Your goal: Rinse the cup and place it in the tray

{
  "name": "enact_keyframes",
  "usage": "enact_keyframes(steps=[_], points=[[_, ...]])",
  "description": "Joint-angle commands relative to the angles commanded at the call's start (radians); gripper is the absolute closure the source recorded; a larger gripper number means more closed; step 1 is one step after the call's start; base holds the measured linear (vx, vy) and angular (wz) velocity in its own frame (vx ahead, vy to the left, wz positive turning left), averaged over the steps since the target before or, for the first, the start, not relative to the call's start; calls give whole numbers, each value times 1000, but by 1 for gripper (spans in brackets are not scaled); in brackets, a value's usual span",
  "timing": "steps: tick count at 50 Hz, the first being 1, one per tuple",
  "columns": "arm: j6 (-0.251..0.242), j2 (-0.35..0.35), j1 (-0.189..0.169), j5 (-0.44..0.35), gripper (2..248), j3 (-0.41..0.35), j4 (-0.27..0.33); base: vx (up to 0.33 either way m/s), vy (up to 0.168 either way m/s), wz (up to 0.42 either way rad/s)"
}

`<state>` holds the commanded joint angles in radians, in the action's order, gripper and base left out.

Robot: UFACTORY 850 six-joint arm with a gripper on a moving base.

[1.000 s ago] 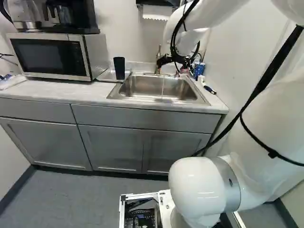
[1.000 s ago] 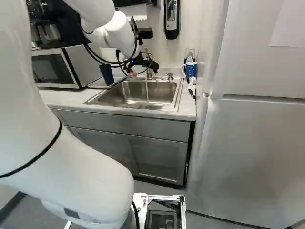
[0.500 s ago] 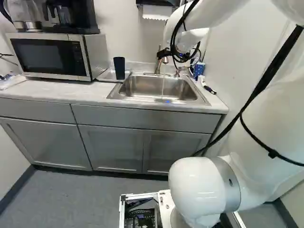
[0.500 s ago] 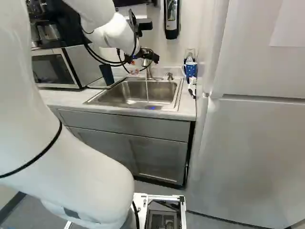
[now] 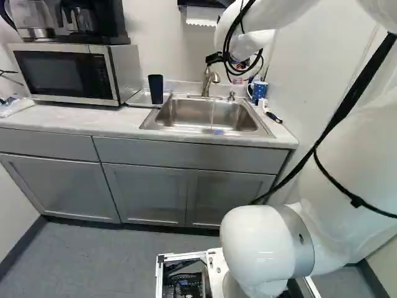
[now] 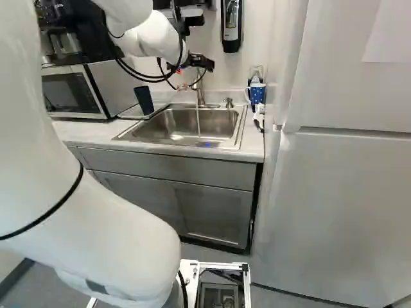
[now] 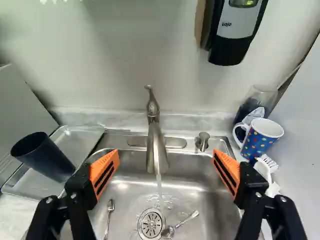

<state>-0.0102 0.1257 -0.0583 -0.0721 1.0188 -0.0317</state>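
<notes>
Above the sink, my gripper (image 6: 203,62) hangs near the faucet; in the wrist view the gripper (image 7: 166,169) stands wide open, nothing held, its orange pads on either side of the faucet (image 7: 156,145). Water runs from the spout into the sink (image 7: 197,192). A dark cup (image 7: 42,156) stands upright in the metal tray (image 7: 85,141) beside the sink; the left base view shows the same cup (image 5: 156,89) next to the microwave.
Spoons (image 7: 109,215) lie in the sink. Across from the tray are a dotted mug (image 7: 260,137), a glass (image 7: 257,100) and a white brush (image 7: 265,172). A soap dispenser (image 7: 235,30) hangs on the wall; a microwave (image 5: 68,73) flanks the tray.
My gripper has risen from low by the faucet, leaving more of the faucet visible. The cup has stayed in the tray, and the base has not moved.
</notes>
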Motion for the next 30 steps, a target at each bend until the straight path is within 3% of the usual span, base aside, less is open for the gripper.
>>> enact_keyframes(steps=[30], points=[[0,-150,9,-34,3,162,0,0,0,0]])
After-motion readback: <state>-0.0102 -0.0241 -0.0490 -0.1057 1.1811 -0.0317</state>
